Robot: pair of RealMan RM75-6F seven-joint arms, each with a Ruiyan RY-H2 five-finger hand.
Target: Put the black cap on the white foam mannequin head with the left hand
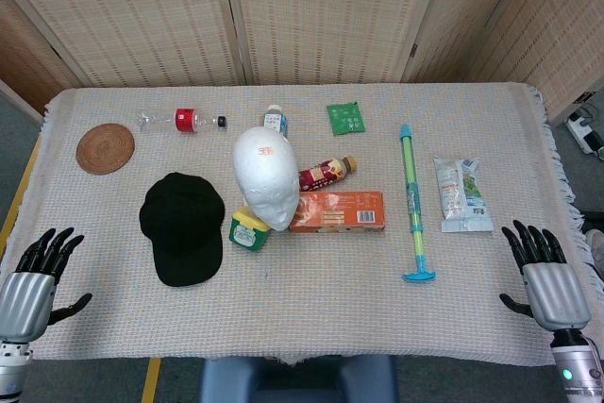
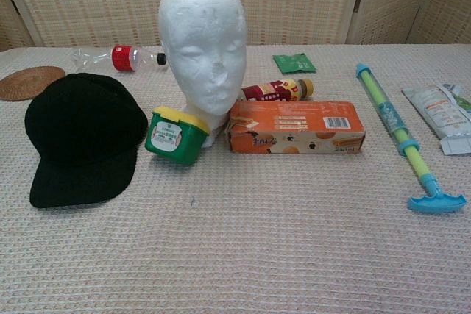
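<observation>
Clearly nothing had been grasped yet: the cap lay flat on the table, crown up and brim toward the robot, just left of the head and close beside the green tub. The first step was to reach for the cap. A good grasp would probably take the brim or the crown's near edge, so the opening could face down when lifted over the head. The head stood upright but looked light, so the cap should be lowered gently from above rather than pushed sideways, which might topple it onto the orange box. The left hand was above the table's near left edge, fingers spread, holding nothing. The right hand hovered above the near right edge, also spread and empty.
</observation>
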